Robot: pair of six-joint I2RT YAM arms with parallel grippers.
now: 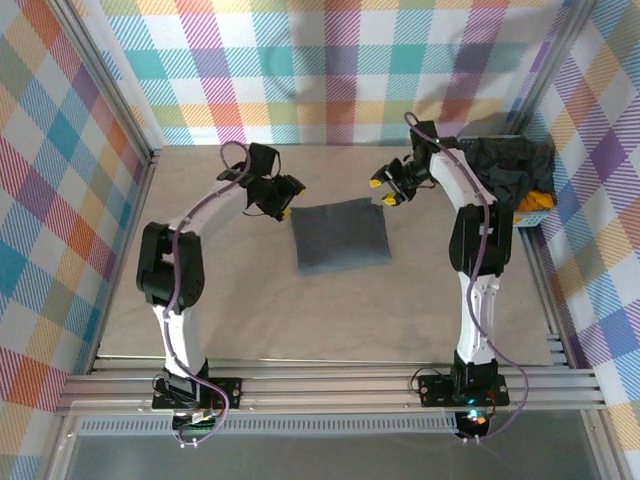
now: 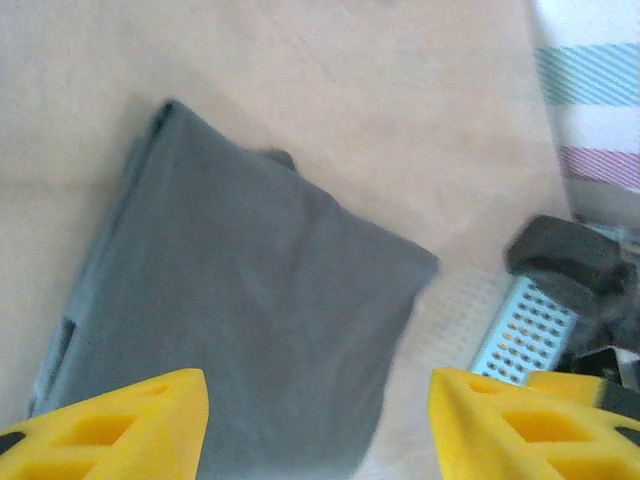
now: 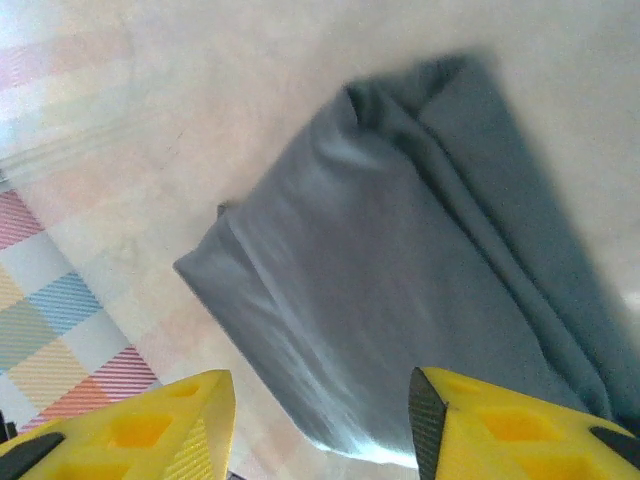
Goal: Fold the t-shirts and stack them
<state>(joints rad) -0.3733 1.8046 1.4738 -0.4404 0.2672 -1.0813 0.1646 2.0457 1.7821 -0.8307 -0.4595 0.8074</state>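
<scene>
Left gripper [image 1: 283, 197] & right gripper [image 1: 387, 187] both spread, empty, hovering near far corners of folded grey t-shirt [image 1: 340, 236] at table centre; fold looks nearly done; next prob: left gripper comes down on near part of same t-shirt to work it further.

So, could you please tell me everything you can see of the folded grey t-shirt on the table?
The folded t-shirt is plain slate-grey, soft cotton-looking cloth, folded into a roughly square, slightly puffy packet, with stacked layers showing along one edge. It lies flat near the middle of the beige table, resting on the tabletop alone.
</scene>
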